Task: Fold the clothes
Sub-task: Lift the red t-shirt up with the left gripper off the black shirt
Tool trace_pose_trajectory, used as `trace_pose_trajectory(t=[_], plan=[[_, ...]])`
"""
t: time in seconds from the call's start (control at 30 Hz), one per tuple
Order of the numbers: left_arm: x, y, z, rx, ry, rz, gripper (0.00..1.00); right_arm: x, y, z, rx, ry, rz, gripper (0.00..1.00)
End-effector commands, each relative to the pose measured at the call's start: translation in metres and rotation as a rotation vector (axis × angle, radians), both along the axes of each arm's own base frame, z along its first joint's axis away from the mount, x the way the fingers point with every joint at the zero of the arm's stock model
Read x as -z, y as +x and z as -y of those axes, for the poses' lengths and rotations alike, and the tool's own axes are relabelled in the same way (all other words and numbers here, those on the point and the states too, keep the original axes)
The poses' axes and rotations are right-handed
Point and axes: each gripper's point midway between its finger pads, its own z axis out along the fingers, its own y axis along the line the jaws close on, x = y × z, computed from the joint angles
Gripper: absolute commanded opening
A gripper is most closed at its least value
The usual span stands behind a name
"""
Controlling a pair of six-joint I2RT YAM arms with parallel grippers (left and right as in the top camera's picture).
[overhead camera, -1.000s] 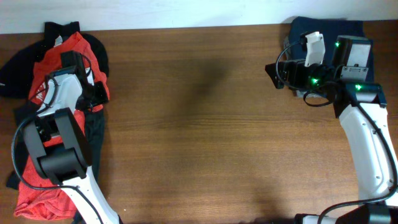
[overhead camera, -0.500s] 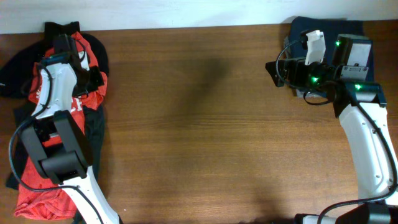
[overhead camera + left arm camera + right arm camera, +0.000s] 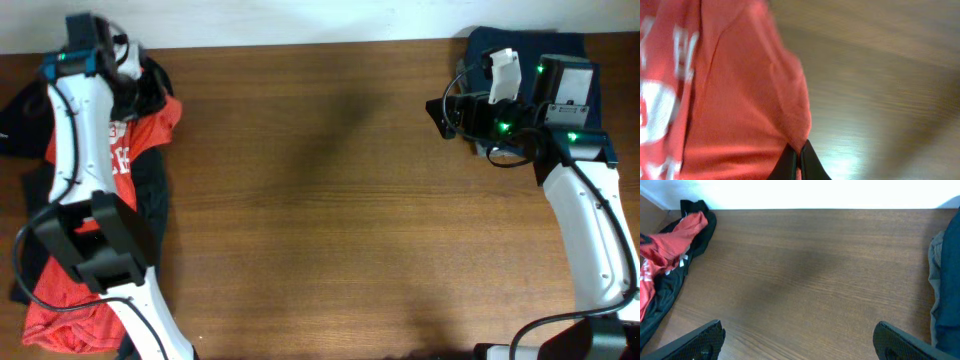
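A red shirt with white print (image 3: 115, 150) lies in a heap with black clothes (image 3: 150, 205) at the table's left edge. My left gripper (image 3: 135, 75) is at the far left corner, shut on an edge of the red shirt (image 3: 740, 100), lifting it; the fingertips (image 3: 799, 157) pinch the cloth in the left wrist view. My right gripper (image 3: 440, 115) is open and empty at the far right, above bare wood. The heap also shows in the right wrist view (image 3: 670, 245).
A dark blue folded garment (image 3: 520, 50) lies at the far right corner under the right arm; its edge shows in the right wrist view (image 3: 947, 280). The brown wooden table (image 3: 330, 200) spans the middle. A white wall runs along the far edge.
My left gripper has moved from the middle of the heap toward the far left corner, pulling the red shirt up and back with it. The right arm has not moved.
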Motion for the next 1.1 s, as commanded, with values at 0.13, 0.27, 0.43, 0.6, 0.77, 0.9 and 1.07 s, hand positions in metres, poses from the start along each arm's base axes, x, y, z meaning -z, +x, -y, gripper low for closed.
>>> trace_pose_trajectory(t=[0.13, 0.27, 0.43, 0.6, 0.77, 0.9, 1.07], plan=[[-0.087, 0.008, 0.129, 0.298, -0.030, 0.204, 0.01, -0.011, 0.005, -0.003, -0.011, 0.006, 0.030, 0.99], [-0.135, 0.007, 0.171, 0.378, -0.032, 0.340, 0.01, -0.013, 0.004, -0.001, 0.008, 0.028, 0.022, 0.99], [-0.198, -0.001, 0.201, 0.411, -0.057, 0.512, 0.01, -0.019, 0.004, 0.010, 0.038, 0.085, 0.017, 0.99], [-0.255, -0.012, 0.222, 0.419, -0.098, 0.679, 0.01, -0.019, 0.002, 0.022, 0.057, 0.110, 0.005, 0.99], [-0.306, -0.016, 0.231, 0.404, -0.166, 0.842, 0.01, -0.016, 0.000, 0.021, 0.058, 0.112, -0.012, 0.99], [-0.358, -0.010, 0.232, 0.357, -0.237, 1.030, 0.01, -0.019, -0.005, 0.012, 0.011, 0.153, -0.017, 0.99], [-0.390, -0.008, 0.231, 0.319, -0.284, 1.146, 0.01, -0.028, -0.011, -0.002, -0.066, 0.216, -0.009, 1.00]])
